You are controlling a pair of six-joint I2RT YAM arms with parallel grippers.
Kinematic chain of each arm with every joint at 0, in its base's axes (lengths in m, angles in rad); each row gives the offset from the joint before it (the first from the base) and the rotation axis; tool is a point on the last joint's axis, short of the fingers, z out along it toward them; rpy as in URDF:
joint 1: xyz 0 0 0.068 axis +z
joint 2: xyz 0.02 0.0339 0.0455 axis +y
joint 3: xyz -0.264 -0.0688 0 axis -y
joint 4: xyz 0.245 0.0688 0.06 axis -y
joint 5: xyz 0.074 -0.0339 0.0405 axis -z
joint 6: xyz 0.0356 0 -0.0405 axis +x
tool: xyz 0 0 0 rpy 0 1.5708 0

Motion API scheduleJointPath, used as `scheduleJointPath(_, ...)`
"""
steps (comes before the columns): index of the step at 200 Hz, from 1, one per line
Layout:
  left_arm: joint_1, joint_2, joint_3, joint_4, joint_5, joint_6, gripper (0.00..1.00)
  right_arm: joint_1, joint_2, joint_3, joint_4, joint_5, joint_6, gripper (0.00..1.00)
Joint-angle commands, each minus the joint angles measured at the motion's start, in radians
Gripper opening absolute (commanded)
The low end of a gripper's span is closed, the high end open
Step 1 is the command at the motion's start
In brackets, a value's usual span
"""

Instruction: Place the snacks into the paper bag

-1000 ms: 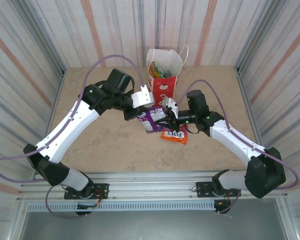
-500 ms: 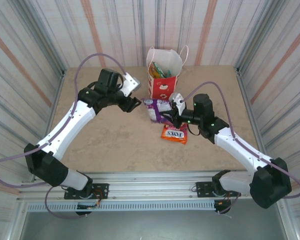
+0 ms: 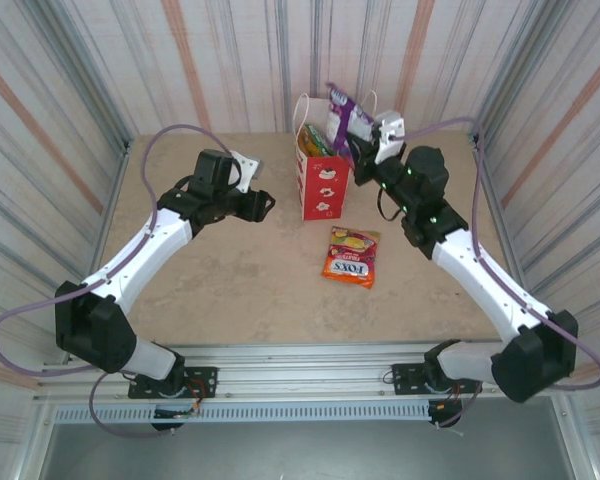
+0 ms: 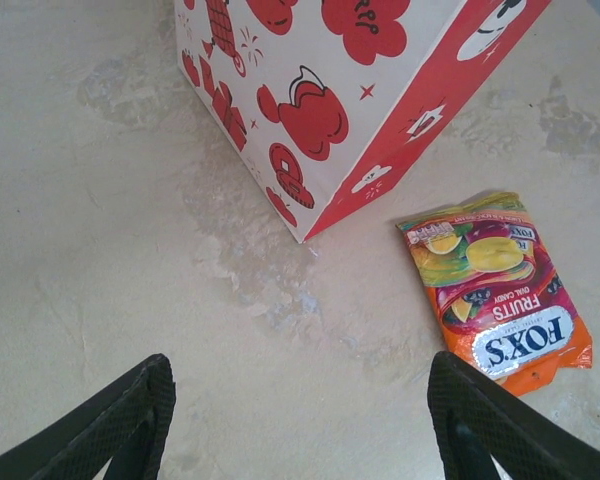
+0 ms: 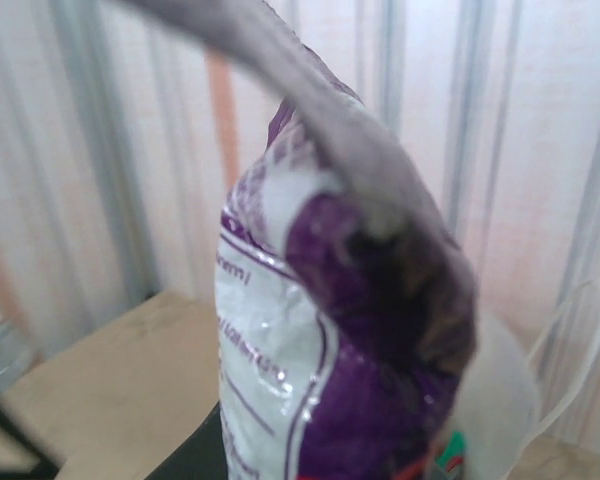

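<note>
I see the purple packet (image 3: 342, 112) hanging upright over the open top of the paper bag (image 3: 325, 185), by its right rim, pinched in the jaws of my right gripper (image 3: 360, 140). The bag stands near the far edge of the worktop (image 3: 230, 290), about mid-width, with other packets (image 3: 316, 145) showing inside. The FOX'S packet (image 3: 350, 257) lies flat on the near side of the bag. My left gripper (image 3: 268, 203) hovers left of the bag, jaws wide with nothing between them.

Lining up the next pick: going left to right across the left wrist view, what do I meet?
Dark finger → paper bag → FOX'S packet. The other finger overlaps the packet across the frame, so it is left out.
</note>
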Motion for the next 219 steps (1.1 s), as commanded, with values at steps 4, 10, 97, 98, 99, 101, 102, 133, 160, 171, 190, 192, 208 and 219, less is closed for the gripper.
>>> scheduleJointPath(4,-0.001,-0.001,0.014,0.019,0.008,-0.008,0.70,-0.014,0.119,0.135,0.076,0.144,0.003,0.18)
scheduleJointPath(10,-0.001,-0.001,0.016,0.020,0.005,-0.003,0.70,-0.016,0.155,0.168,0.078,0.140,-0.011,0.18)
scheduleJointPath(97,0.025,-0.012,0.020,0.017,-0.013,0.029,0.70,-0.025,0.544,0.479,0.077,0.221,-0.109,0.18)
scheduleJointPath(98,0.026,-0.011,0.021,0.017,-0.013,0.029,0.70,-0.025,0.547,0.479,0.078,0.221,-0.109,0.18)
scheduleJointPath(99,0.027,-0.012,0.020,0.018,-0.013,0.029,0.70,-0.025,0.549,0.480,0.078,0.221,-0.110,0.18)
scheduleJointPath(101,0.026,-0.012,0.019,0.017,-0.013,0.030,0.70,-0.025,0.554,0.480,0.079,0.222,-0.112,0.18)
scheduleJointPath(102,0.026,-0.012,0.019,0.017,-0.013,0.030,0.70,-0.026,0.555,0.480,0.080,0.223,-0.113,0.18)
scheduleJointPath(133,0.031,-0.012,0.016,0.018,-0.018,0.036,0.70,-0.028,0.599,0.481,0.100,0.223,-0.136,0.20)
scheduleJointPath(160,0.033,-0.008,0.015,0.019,-0.020,0.038,0.70,-0.029,0.602,0.469,0.091,0.199,-0.138,0.31)
scheduleJointPath(171,0.032,-0.007,0.015,0.019,-0.020,0.039,0.70,-0.025,0.594,0.458,0.092,0.191,-0.129,0.42)
scheduleJointPath(190,0.032,-0.004,0.018,0.021,-0.011,0.035,0.70,-0.022,0.577,0.437,0.096,0.180,-0.118,0.54)
scheduleJointPath(192,0.032,-0.004,0.019,0.021,-0.010,0.035,0.70,-0.021,0.574,0.435,0.096,0.178,-0.117,0.54)
scheduleJointPath(208,0.032,-0.004,0.019,0.020,0.005,0.026,0.71,-0.015,0.547,0.410,0.098,0.163,-0.117,0.54)
scheduleJointPath(219,0.032,-0.007,0.017,0.019,0.015,0.020,0.71,-0.013,0.523,0.389,0.100,0.147,-0.116,0.54)
